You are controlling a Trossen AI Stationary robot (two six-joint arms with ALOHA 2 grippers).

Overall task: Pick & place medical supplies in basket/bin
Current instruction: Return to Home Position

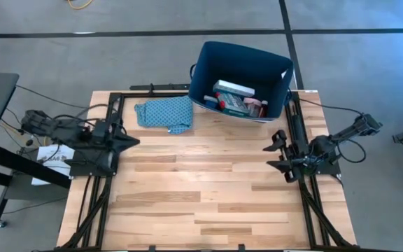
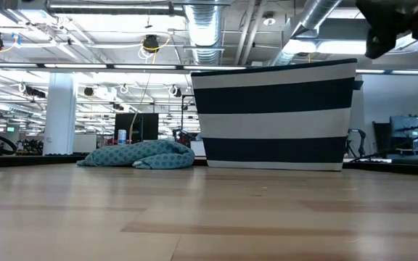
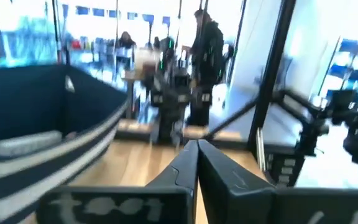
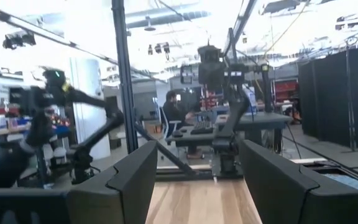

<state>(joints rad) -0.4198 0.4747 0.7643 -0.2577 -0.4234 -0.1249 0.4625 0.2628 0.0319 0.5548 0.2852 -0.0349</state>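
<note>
The navy bin stands at the table's far edge, right of centre, and shows as a striped wall in the low view. Inside it lie several medical supplies, among them a white box and red-capped items. My left gripper hovers at the table's left side, shut, its fingertips meeting. My right gripper hovers at the right side, partly open and empty. Neither gripper touches anything.
A teal patterned cloth lies crumpled on the table left of the bin, also seen low. Bare wood spreads between the arms and toward the near edge. A person stands in the room beyond.
</note>
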